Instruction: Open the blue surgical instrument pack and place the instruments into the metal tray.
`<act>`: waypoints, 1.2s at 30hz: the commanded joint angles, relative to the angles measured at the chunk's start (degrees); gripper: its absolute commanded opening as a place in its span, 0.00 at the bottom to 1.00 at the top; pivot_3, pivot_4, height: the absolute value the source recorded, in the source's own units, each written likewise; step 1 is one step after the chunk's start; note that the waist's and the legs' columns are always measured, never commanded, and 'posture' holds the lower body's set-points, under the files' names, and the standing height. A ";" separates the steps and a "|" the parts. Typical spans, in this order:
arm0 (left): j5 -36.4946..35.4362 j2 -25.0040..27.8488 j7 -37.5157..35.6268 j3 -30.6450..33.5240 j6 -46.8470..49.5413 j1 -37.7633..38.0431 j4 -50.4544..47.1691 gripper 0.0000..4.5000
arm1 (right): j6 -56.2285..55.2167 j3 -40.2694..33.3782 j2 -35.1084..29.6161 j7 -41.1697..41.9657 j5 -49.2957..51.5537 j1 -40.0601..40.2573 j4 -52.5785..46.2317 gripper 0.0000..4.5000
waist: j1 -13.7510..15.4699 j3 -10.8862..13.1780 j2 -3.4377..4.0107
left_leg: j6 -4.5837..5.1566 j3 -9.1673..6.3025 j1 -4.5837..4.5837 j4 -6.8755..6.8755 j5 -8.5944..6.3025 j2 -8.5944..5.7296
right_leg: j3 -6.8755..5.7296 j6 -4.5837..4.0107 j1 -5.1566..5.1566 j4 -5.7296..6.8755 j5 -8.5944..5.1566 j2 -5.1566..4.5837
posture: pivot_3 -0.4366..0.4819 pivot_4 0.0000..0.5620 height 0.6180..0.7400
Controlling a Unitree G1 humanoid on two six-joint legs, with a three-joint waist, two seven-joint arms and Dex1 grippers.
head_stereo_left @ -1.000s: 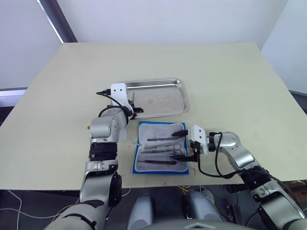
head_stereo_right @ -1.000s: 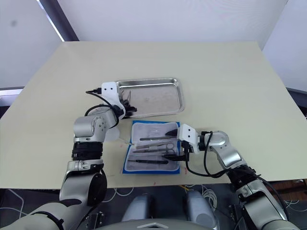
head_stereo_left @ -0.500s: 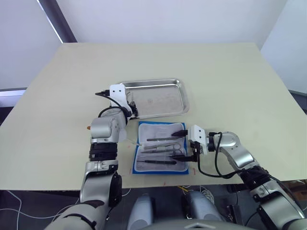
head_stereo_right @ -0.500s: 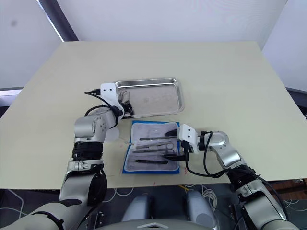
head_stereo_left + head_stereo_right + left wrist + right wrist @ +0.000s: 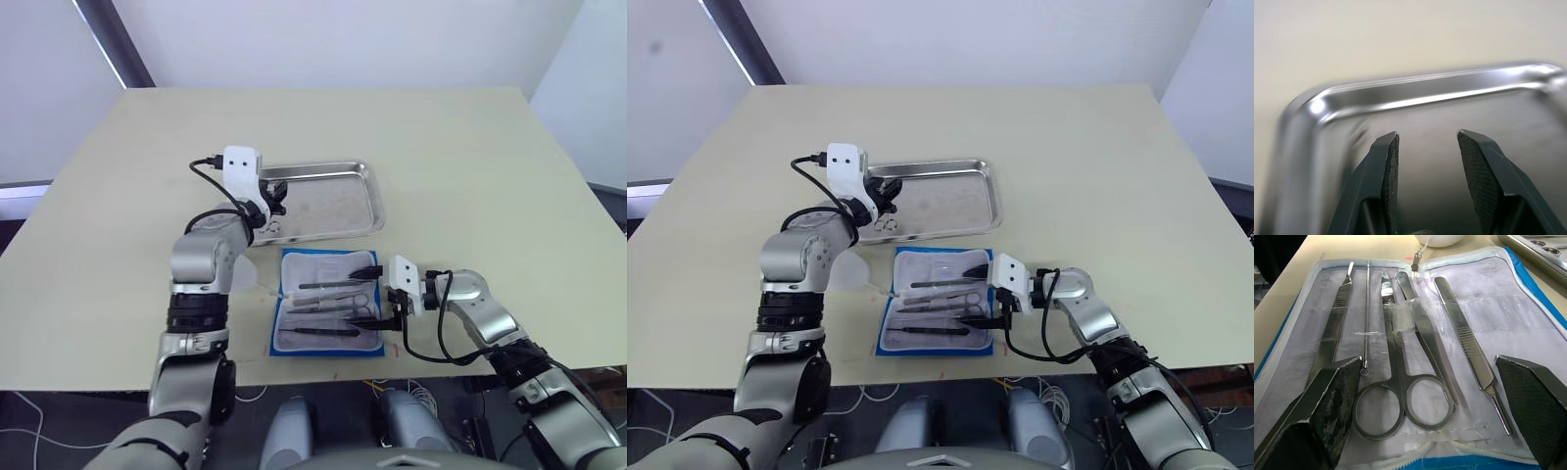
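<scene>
left gripper (image 5: pixel 276 191) risen over metal tray (image 5: pixel 343 172) — no legible writing.

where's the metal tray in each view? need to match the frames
Left eye view: metal tray centre, beyond the open blue pack.
Right eye view: same spot.
Left wrist view: its rounded corner rim past the open left gripper.
Right wrist view: rim edge beyond the pack.
Shared landmark: the rolled rim.
</scene>
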 commanded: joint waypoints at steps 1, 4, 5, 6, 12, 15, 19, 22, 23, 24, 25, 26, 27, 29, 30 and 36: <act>-3.62 3.69 -11.53 -1.38 -4.61 2.04 -5.71 0.44 | 2.89 2.99 -1.08 -1.71 -5.76 2.93 7.28 1.00 | 0.01 0.01 0.01 | -0.01 -0.01 0.00 -0.01 0.00 0.00 | -0.01 0.00 0.00 0.00 0.00 0.00 | 0.48 0.27 1.00; -5.84 7.30 -19.78 -2.23 -7.04 4.19 -7.44 0.44 | 2.87 2.84 -1.15 -1.57 -5.60 2.96 7.32 1.00 | 0.04 0.01 0.01 | -0.02 -0.01 -0.01 -0.01 0.01 0.00 | -0.02 0.00 0.00 -0.02 -0.01 -0.01 | 0.48 0.27 1.00; -6.88 8.46 -22.65 -2.06 -7.94 4.75 -7.71 0.44 | 2.79 2.79 -1.19 -1.50 -5.57 2.95 7.40 1.00 | 0.03 0.01 0.01 | -0.02 -0.01 -0.01 -0.01 0.01 0.00 | -0.03 0.00 0.00 -0.02 -0.01 -0.01 | 0.48 0.27 1.00; -7.77 10.00 -26.18 -2.06 -9.15 5.40 -7.99 0.44 | 2.67 2.74 -1.21 -1.45 -5.54 2.94 7.54 1.00 | 0.02 0.01 0.00 | -0.02 -0.01 -0.01 0.00 0.01 0.00 | -0.03 0.01 0.00 -0.03 -0.01 -0.01 | 0.48 0.27 1.00; -13.32 19.93 -46.76 -0.22 -15.32 9.17 -7.26 0.44 | 2.38 2.47 -1.48 -1.27 -5.38 2.87 7.82 1.00 | -0.01 0.04 0.04 | -0.01 0.03 -0.01 -0.01 0.01 0.00 | -0.01 0.14 -0.02 -0.06 -0.12 0.00 | 0.48 0.27 1.00; -14.40 24.94 -55.37 0.19 -18.11 10.56 -5.15 0.44 | 2.32 2.38 -1.56 -1.34 -5.40 2.91 7.87 1.00 | 0.02 0.03 0.03 | 0.00 0.01 -0.01 -0.01 0.01 0.01 | -0.03 0.20 -0.02 -0.06 -0.16 -0.01 | 0.48 0.27 1.00; -17.55 31.01 -66.51 1.14 -18.45 11.83 -2.01 0.44 | 2.24 2.34 -1.50 -1.43 -5.29 3.07 7.81 1.00 | 0.01 0.06 0.06 | 0.01 0.04 -0.01 -0.02 0.01 0.02 | -0.01 0.19 -0.04 -0.07 -0.18 0.00 | 0.48 0.27 1.00; -17.77 35.27 -73.87 0.45 -21.83 12.80 0.06 0.56 | 2.15 2.15 -1.34 -1.48 -5.03 3.29 7.72 1.00 | 0.00 0.15 0.08 | 0.01 0.04 -0.02 -0.02 0.01 0.02 | -0.03 0.18 -0.04 -0.07 -0.18 -0.01 | 0.48 0.27 1.00; -18.43 36.91 -75.20 -0.16 -23.10 13.17 0.59 0.61 | 2.14 2.12 -1.33 -1.50 -5.00 3.36 7.69 1.00 | 0.01 0.16 0.09 | 0.02 0.05 -0.02 -0.02 0.00 0.03 | -0.03 0.17 -0.06 -0.07 -0.20 0.00 | 0.48 0.27 1.00; -19.42 38.40 -75.79 -0.86 -24.27 13.45 1.01 0.72 | 2.12 2.12 -1.33 -1.52 -4.99 3.40 7.67 1.00 | 0.03 0.20 0.12 | 0.02 0.05 -0.03 -0.02 0.00 0.04 | -0.02 0.17 -0.07 -0.08 -0.19 0.00 | 0.48 0.27 1.00; -20.42 39.80 -75.86 -1.76 -25.61 13.70 1.37 0.80 | 2.11 2.12 -1.36 -1.50 -4.99 3.44 7.65 1.00 | 0.05 0.25 0.14 | 0.02 0.05 -0.03 -0.02 0.00 0.05 | -0.02 0.17 -0.07 -0.08 -0.20 0.00 | 0.48 0.27 1.00; -21.43 41.62 -75.86 -3.15 -27.83 13.99 1.86 0.91 | 2.11 2.12 -1.38 -1.47 -4.97 3.47 7.62 1.00 | 0.09 0.26 0.14 | 0.02 0.04 -0.05 -0.02 0.00 0.05 | -0.02 0.16 -0.09 -0.08 -0.20 -0.01 | 0.48 0.27 1.00; -22.38 43.60 -75.86 -4.76 -30.38 14.16 2.41 1.00 | 2.11 2.10 -1.39 -1.43 -4.96 3.50 7.60 1.00 | 0.10 0.29 0.12 | 0.02 0.05 -0.05 -0.02 0.01 0.06 | -0.02 0.09 -0.09 -0.08 -0.24 -0.03 | 0.48 0.27 1.00; -23.73 47.91 -75.86 -8.97 -36.76 14.17 3.91 1.00 | 2.08 2.04 -1.53 -1.32 -4.92 3.64 7.48 1.00 | 0.09 0.31 0.09 | 0.02 0.07 -0.06 -0.02 0.00 0.06 | -0.01 -0.03 -0.10 -0.07 -0.31 -0.05 | 0.48 0.27 1.00; -23.98 50.15 -75.86 -11.69 -40.95 13.97 4.94 1.00 | 2.05 2.00 -1.63 -1.28 -4.91 3.69 7.44 1.00 | 0.11 0.32 0.09 | 0.02 0.08 -0.06 -0.03 0.00 0.07 | 0.00 -0.03 -0.11 -0.08 -0.31 -0.06 | 0.48 0.27 1.00; -29.05 55.12 -75.86 -20.41 -49.40 11.78 8.18 1.00 | 1.87 1.75 -1.85 -1.22 -5.05 3.69 7.51 1.00 | 0.43 0.33 0.09 | 0.03 0.17 -0.08 -0.03 0.00 0.07 | 0.02 -0.05 -0.14 -0.07 -0.32 -0.07 | 0.48 0.27 1.00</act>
